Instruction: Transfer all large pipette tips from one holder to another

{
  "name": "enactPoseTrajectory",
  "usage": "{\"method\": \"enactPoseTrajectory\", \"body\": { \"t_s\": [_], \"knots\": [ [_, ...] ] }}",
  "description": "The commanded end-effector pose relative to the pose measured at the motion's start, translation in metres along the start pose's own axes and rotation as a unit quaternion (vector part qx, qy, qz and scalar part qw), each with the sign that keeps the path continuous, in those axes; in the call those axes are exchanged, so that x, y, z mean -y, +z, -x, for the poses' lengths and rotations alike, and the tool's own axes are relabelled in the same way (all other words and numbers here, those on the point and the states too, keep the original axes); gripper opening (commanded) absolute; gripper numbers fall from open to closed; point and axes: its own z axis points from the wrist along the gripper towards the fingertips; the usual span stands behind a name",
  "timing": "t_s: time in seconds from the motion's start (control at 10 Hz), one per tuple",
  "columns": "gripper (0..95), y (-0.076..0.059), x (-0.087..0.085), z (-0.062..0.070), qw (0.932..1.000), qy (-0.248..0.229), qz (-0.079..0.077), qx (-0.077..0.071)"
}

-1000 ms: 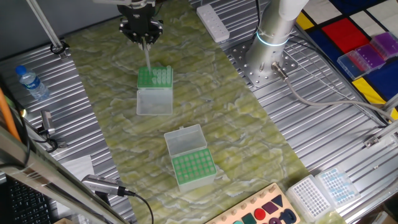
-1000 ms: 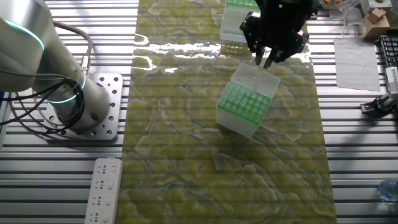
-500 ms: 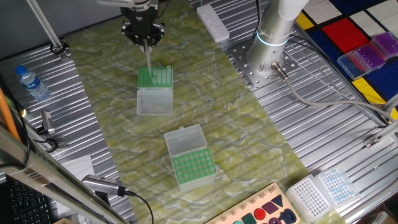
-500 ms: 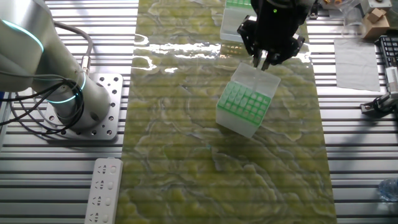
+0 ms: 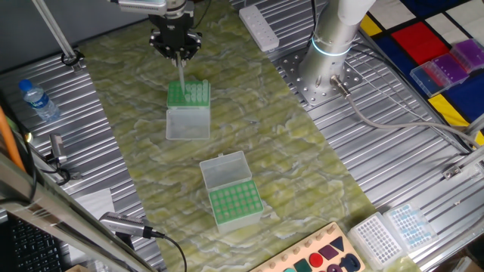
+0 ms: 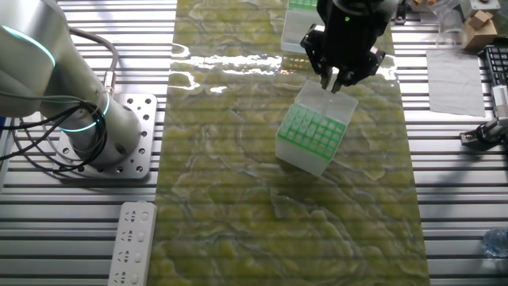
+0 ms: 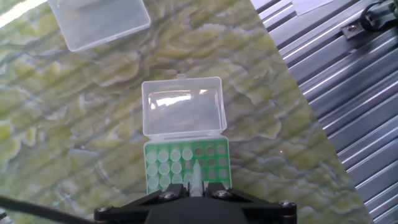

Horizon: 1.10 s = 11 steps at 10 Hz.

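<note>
The claw [image 5: 178, 53], clenched on one pipette tip [image 5: 181, 73] above the 12 o'clock holder [image 5: 187, 111], risks dropping it if grip loosens.

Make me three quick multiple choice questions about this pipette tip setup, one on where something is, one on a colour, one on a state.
1. Where is the gripper?
A. Above the far holder
B. Above the near holder
C. Over the water bottle

2. What colour is the tip rack in the near holder?
A. Blue
B. Green
C. Red

3. What is the gripper doing?
A. Open and empty
B. Shut on a pipette tip
C. Holding a lid

Answers: 1 A, it hangs over the far holder. 2 B, the rack is green. 3 B, a pipette tip hangs from its closed fingers.
</note>
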Motion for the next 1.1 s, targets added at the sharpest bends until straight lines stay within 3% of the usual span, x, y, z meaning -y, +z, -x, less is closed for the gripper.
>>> {"method": "enactPoseTrajectory", "body": {
  "t_s": [0.1,1.1],
  "knots": [
    [0.0,0.0012,0.0002,0.0006,1.0000,-0.001,0.001,0.000],
    [0.0,-0.0025,0.0000,0.0015,0.9999,-0.006,0.012,-0.005]
  ]
}}
